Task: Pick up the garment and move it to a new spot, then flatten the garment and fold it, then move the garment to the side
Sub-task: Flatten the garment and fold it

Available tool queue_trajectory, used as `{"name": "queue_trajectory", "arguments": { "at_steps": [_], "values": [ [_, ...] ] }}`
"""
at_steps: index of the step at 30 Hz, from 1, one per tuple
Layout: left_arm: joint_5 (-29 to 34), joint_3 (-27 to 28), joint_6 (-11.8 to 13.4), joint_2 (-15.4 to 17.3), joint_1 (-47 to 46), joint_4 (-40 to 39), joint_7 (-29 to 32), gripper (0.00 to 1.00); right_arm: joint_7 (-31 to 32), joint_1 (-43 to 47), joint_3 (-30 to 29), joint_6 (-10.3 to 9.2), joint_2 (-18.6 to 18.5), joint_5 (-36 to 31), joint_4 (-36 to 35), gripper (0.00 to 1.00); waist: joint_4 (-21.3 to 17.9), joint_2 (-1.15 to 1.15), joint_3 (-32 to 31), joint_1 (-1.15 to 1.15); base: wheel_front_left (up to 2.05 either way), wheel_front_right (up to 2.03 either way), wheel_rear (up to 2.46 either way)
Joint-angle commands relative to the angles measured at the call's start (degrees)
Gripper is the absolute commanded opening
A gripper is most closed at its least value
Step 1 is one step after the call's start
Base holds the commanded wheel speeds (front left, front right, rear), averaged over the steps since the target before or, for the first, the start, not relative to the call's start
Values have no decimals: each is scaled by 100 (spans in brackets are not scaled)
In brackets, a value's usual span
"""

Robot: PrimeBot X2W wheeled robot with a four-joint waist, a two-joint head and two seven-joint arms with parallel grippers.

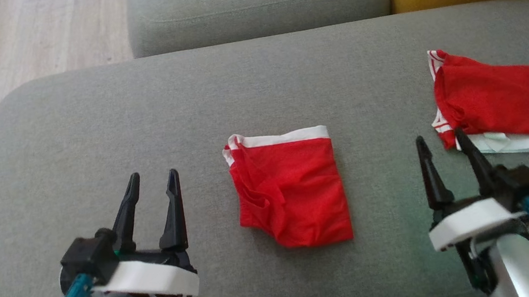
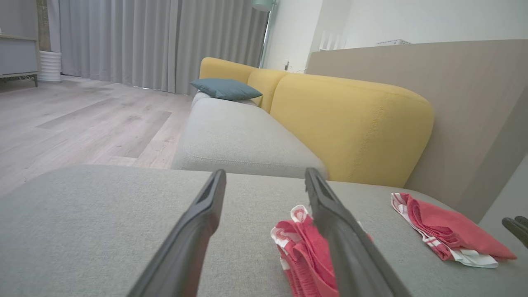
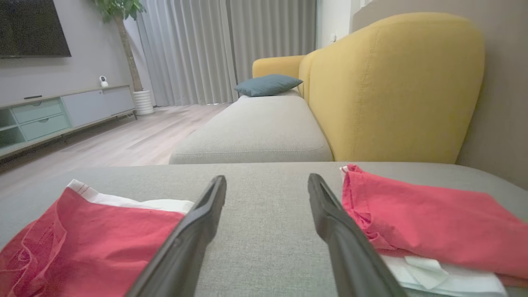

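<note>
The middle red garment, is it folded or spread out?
Folded. The middle garment lies as a compact rectangle, white waistband along its far edge, layers bunched on its left.

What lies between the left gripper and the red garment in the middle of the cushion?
Bare grey cushion: the head view shows the open left gripper and the middle red garment apart, with nothing on the stretch between them.
</note>
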Motion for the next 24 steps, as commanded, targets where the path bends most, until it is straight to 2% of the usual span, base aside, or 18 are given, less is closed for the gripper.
{"name": "queue_trajectory", "arguments": {
  "at_steps": [1, 8, 19, 20, 21, 24],
  "values": [
    [-35, 204, 37, 14, -234, -248, -70, 100, -62, -41, 55, 43, 68, -9, -386, 100, -59, 0, 22, 0, 0, 0, 0],
    [-49, 239, 55, 14, -168, -277, -70, 100, -62, 431, -90, 43, 70, -109, -849, 100, -188, 0, 65, 0, 0, 0, 0],
    [-34, 240, 33, 14, -172, -225, -70, 100, -62, 536, -118, 43, 71, -74, -970, 100, -186, 0, 157, 0, 0, 0, 0],
    [-37, 226, 20, 14, -187, -220, -70, 100, -62, 521, -97, 43, 71, -96, -968, 46, -152, 0, 178, 0, 0, 0, 0],
    [-38, 205, 4, 14, -201, -209, -70, 100, -62, 504, -66, 43, 71, -134, -973, 0, -104, 0, 198, 0, 0, 0, 0],
    [-40, 109, -47, 14, -274, -154, -70, 100, -62, 405, 115, 43, 72, -242, -971, 0, 179, 0, 323, 0, 0, 0, 0]
  ]
}}
